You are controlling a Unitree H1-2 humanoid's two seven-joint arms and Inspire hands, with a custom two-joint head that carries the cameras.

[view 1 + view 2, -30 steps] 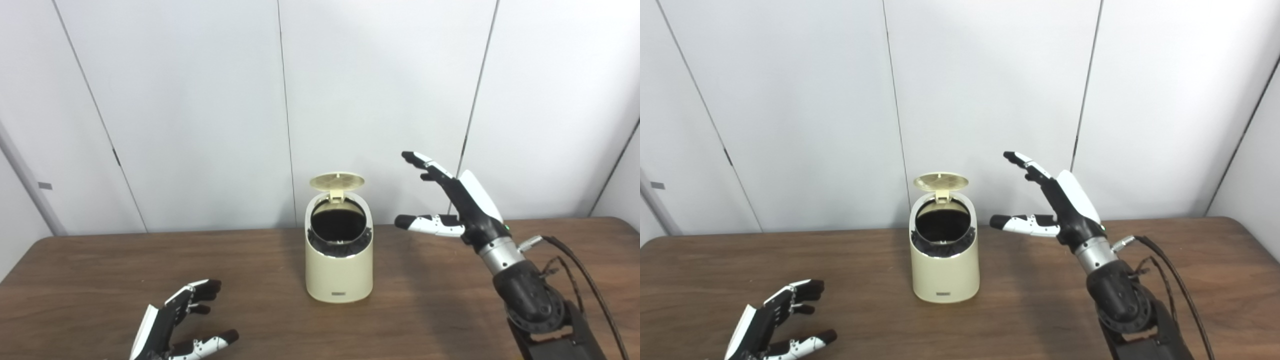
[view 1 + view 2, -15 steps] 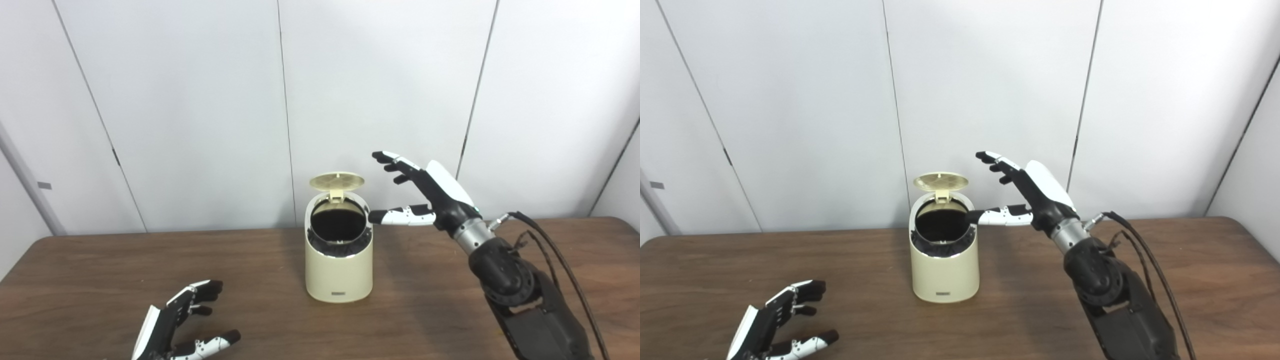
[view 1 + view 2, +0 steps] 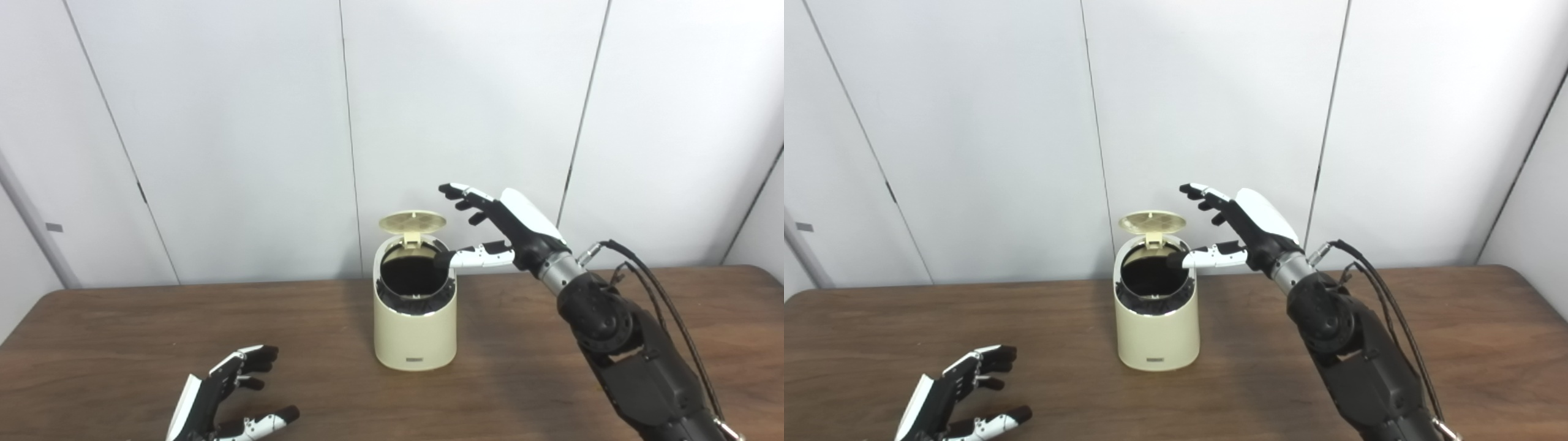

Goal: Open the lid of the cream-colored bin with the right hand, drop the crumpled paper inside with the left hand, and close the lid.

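Note:
The cream-colored bin (image 3: pixel 415 331) stands mid-table with its round lid (image 3: pixel 412 221) tipped up and back, showing a dark inside. No crumpled paper shows in either view. My right hand (image 3: pixel 499 229) is open beside the bin's upper right. Its fingers reach toward the raised lid from the right, and its thumb tip lies over the right rim of the opening. My left hand (image 3: pixel 223 401) rests low at the front left, open, fingers curled and holding nothing.
The brown wooden table (image 3: pixel 122 331) runs across the picture, with white wall panels (image 3: pixel 245 122) close behind the bin. Black cables (image 3: pixel 661 294) trail along my right forearm.
My right hand has swung left from well right of the bin up to the raised lid and the rim. The left hand has barely shifted. The lid stays up.

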